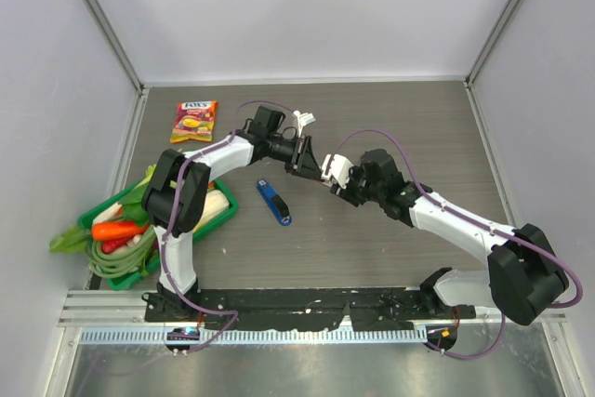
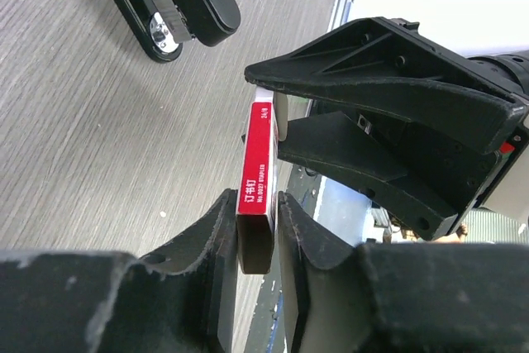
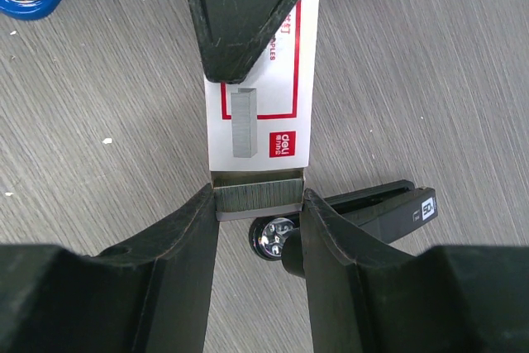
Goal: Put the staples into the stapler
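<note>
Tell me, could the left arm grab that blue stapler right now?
Probably not yet: the left tool is clamped on the red-and-white box, shared with the right tool. The blue stapler itself lies uncovered on the table nearby.

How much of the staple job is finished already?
Done: the staple box is off the table and open at one end. In hand: the left gripper and right gripper both pinch it, and the grey staples show at the opening. Left: pull a strip out and load it; the black stapler and blue stapler lie on the table, untouched.
</note>
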You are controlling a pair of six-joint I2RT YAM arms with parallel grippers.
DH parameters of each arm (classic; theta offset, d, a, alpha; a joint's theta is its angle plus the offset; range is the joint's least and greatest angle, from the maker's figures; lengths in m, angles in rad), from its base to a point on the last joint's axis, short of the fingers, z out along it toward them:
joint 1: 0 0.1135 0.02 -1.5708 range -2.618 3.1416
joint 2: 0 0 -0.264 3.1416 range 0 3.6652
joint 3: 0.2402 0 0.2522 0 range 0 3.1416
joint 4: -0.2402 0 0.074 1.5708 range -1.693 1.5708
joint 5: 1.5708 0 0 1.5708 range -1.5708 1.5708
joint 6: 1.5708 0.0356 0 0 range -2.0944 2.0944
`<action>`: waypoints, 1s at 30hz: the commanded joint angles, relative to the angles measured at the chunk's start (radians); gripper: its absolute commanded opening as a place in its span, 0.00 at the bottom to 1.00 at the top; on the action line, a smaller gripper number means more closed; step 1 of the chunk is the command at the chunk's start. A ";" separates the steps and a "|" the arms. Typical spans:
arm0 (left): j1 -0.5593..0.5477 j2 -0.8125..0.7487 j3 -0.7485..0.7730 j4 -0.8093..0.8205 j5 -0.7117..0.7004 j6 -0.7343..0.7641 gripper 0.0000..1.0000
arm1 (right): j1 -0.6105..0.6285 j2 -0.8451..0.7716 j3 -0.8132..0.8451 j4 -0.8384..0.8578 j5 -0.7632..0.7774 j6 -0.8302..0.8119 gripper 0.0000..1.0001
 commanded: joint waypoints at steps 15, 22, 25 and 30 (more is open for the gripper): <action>0.054 -0.037 0.019 0.003 -0.014 -0.001 0.20 | 0.000 -0.021 0.035 0.024 0.007 0.001 0.24; 0.072 -0.051 0.015 0.011 0.011 -0.010 0.22 | -0.002 -0.018 0.035 0.030 0.017 0.000 0.24; 0.075 -0.051 0.015 0.010 0.023 -0.016 0.23 | -0.002 -0.015 0.035 0.032 0.020 0.003 0.24; 0.088 -0.057 0.010 0.012 0.031 -0.015 0.24 | -0.002 -0.012 0.033 0.032 0.025 0.003 0.24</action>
